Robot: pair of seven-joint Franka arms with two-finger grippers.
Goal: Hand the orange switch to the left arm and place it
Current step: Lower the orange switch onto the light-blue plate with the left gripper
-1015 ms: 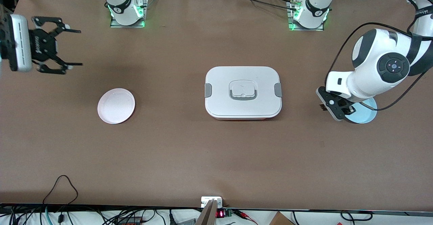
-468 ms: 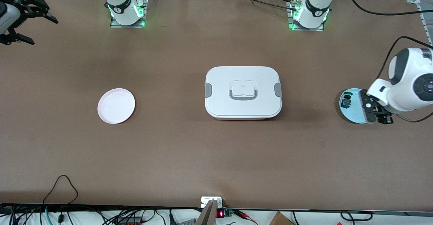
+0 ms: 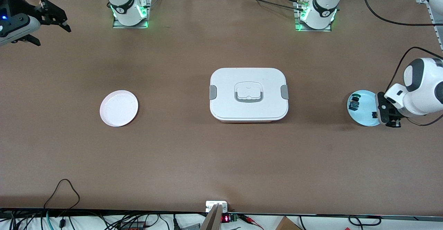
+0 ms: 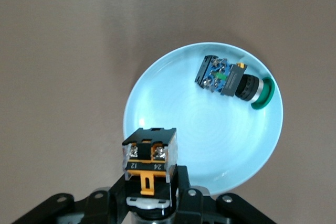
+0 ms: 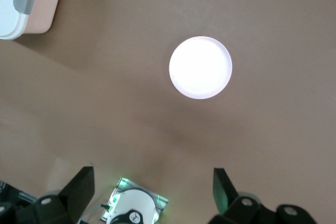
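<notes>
Brown tabletop (image 3: 193, 154) carries one white lidded box (image 3: 248, 94) at its middle and two small round plates, one on each side of the box: a pale blue plate (image 3: 361, 108) toward the left arm's end and a pale pink plate (image 3: 119, 108) toward the right arm's end. Two switches show. The green and blue switch (image 4: 231, 79) lies on the blue plate. The orange switch (image 4: 149, 157) is pinched between the left gripper (image 4: 151, 195) fingers over that plate's rim. The right gripper (image 5: 155, 190) hangs with fingers spread, empty, high over the table near the right arm's base, well apart from the box.
</notes>
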